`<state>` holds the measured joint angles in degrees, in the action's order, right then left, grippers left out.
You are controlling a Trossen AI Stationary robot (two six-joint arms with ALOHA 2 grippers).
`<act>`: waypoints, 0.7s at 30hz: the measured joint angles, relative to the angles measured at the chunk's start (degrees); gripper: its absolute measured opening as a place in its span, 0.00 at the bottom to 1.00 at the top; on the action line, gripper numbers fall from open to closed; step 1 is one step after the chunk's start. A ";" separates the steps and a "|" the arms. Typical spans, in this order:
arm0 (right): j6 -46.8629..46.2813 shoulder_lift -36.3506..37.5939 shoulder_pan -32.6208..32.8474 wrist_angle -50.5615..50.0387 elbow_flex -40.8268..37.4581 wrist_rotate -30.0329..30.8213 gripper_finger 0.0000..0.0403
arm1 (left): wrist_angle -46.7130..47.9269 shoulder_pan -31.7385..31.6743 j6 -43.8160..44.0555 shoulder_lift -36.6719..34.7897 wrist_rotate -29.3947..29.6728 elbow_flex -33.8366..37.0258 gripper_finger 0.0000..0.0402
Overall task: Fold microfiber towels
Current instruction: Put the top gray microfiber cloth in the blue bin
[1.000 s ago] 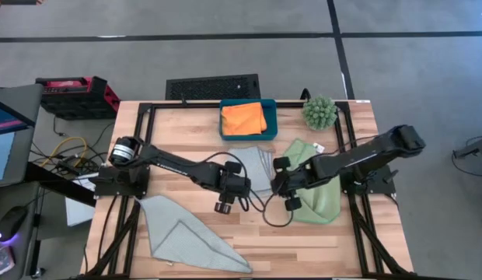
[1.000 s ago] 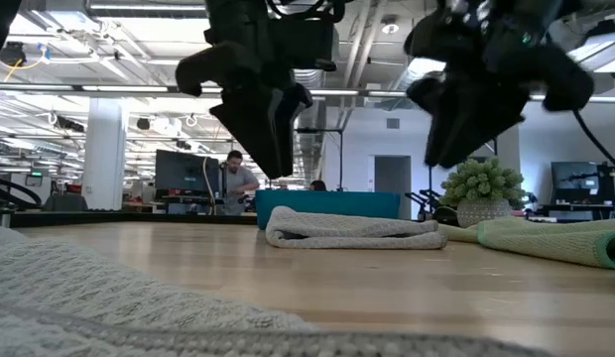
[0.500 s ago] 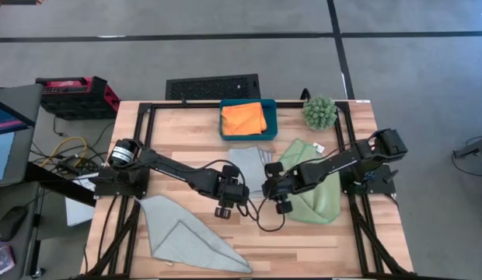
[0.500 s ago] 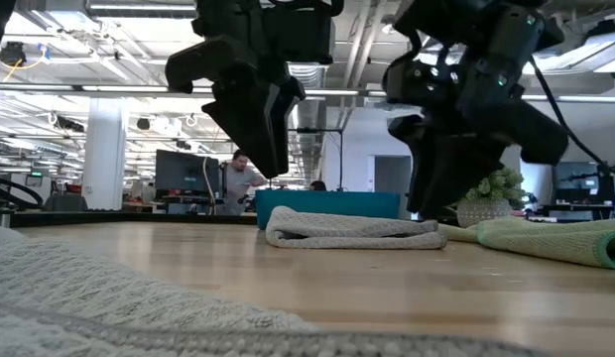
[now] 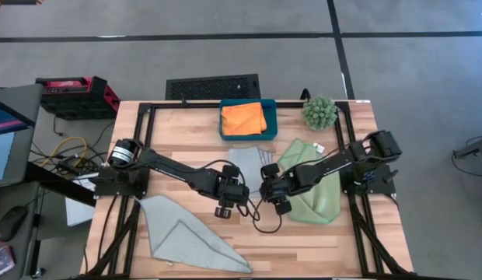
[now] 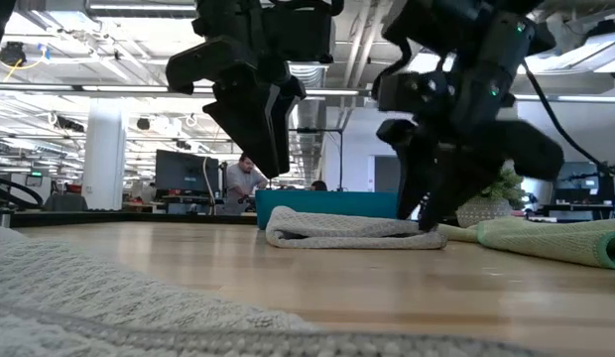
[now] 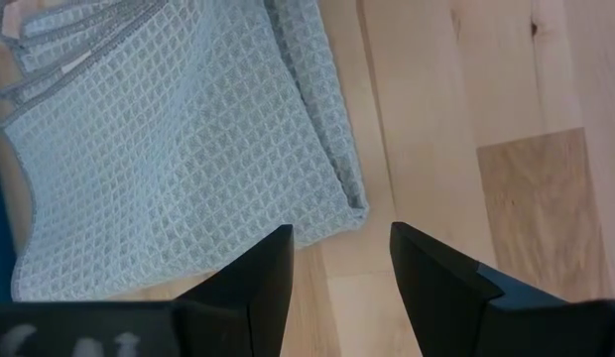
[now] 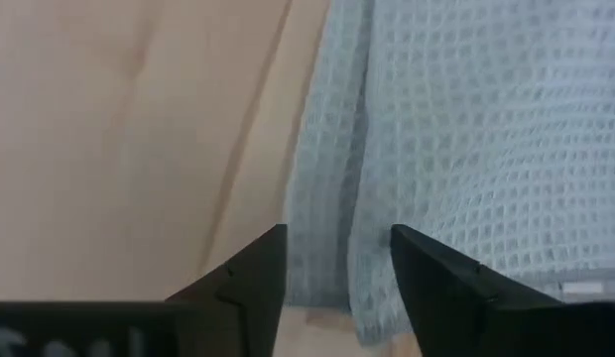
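Note:
A folded pale grey-blue towel lies flat mid-table; it also shows in the low view. My right gripper is open and low at this towel's near right edge, one finger over the cloth and one at its border. My left gripper is open and empty. It hovers above the bare wood just near of the towel's near corner. An orange towel lies in the teal tray. A light green towel lies at the right, and another grey-blue towel lies spread at the front left. My right gripper points down with its open fingers at the folded towel's near right edge. I cannot tell whether they touch the cloth.
A spiky green plant stands at the far right corner. A black frame runs round the table's edges. A black cable loops above the wood between the arms. Bare wood lies along the near edge.
My right gripper has gone toward the table's left and down, from above the green towel to the folded grey-blue towel's near right edge. My left gripper has stayed almost still. The towels have kept still.

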<state>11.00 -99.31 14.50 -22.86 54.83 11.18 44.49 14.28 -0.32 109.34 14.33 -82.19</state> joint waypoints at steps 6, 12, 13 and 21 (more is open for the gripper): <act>1.96 -3.12 -0.02 1.28 0.05 2.76 0.59 | 0.15 -0.02 -0.20 0.00 0.04 -0.02 0.41; 1.34 -3.90 -0.28 1.08 0.24 2.82 0.59 | 0.22 -0.02 -0.48 0.00 0.04 -0.02 0.41; 0.35 -3.91 -0.36 1.07 0.24 2.77 0.59 | 0.23 -0.02 -0.50 0.00 0.04 -0.02 0.41; -6.96 -4.06 -2.15 -0.21 0.20 1.46 0.43 | 0.26 -0.02 -0.04 0.04 0.02 -0.02 0.41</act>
<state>4.04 -103.38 12.35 -23.07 55.02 12.65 44.75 14.26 -0.36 109.38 14.35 -82.21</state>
